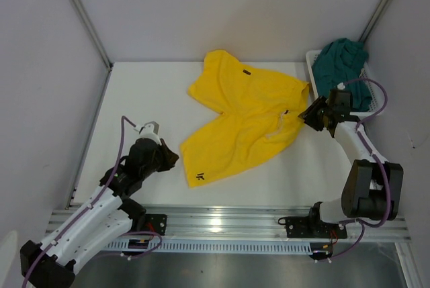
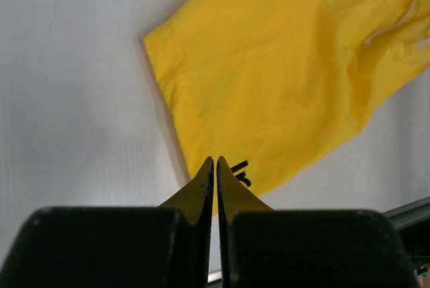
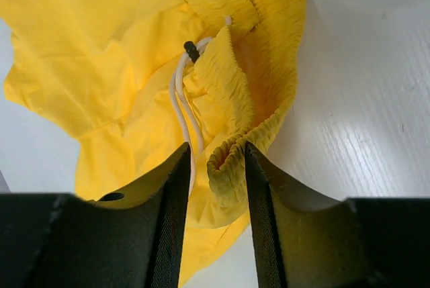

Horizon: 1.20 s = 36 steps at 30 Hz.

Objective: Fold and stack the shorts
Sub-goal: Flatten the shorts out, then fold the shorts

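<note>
The yellow shorts [image 1: 242,117] lie spread on the white table, legs toward the left, a small dark logo [image 1: 201,176] on the near leg. My right gripper [image 1: 310,115] is open, its jaws either side of the gathered waistband [image 3: 232,147] and beside the white drawstring [image 3: 180,100]. My left gripper [image 1: 173,157] is shut and empty, just left of the near leg's hem [image 2: 161,80], with the logo [image 2: 242,172] just past its tips. The dark teal shorts [image 1: 341,62] sit bunched in the basket at the back right.
A white mesh basket [image 1: 316,76] stands at the back right corner against the wall. Grey walls enclose the table on the left, back and right. A metal rail [image 1: 222,217] runs along the near edge.
</note>
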Motion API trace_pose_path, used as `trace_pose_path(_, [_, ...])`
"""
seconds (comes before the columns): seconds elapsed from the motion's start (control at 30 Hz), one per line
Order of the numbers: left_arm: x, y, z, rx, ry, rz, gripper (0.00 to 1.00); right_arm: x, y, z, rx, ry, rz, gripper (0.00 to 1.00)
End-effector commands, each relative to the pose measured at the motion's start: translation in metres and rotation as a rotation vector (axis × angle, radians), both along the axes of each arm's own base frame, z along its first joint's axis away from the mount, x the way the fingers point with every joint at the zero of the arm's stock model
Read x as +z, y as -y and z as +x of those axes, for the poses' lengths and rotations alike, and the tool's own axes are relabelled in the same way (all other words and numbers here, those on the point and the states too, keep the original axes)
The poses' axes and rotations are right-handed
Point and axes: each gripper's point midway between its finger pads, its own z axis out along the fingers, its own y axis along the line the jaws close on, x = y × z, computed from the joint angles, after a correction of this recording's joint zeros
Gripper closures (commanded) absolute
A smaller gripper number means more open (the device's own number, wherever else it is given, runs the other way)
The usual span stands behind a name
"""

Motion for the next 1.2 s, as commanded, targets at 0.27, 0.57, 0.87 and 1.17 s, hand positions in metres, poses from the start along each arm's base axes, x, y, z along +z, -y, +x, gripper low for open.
trace_pose_path(0.27, [-0.031, 0.025, -0.019, -0.143, -0.036, -0.104, 0.49, -0.034, 0.0, 0.013, 0.084, -0.095, 0.011, 0.59])
trace_pose_path(0.57, [-0.055, 0.037, -0.034, -0.181, -0.06, -0.153, 0.19, -0.046, -0.007, 0.015, 0.089, -0.106, 0.033, 0.61])
trace_pose_path(0.87, [-0.067, 0.049, -0.038, -0.218, -0.072, -0.171, 0.18, -0.062, -0.008, 0.021, 0.07, -0.135, 0.036, 0.99])
trace_pose_path(1.17, [-0.09, 0.049, -0.037, -0.209, -0.118, -0.134, 0.18, -0.068, -0.012, 0.024, 0.07, -0.147, 0.034, 1.0])
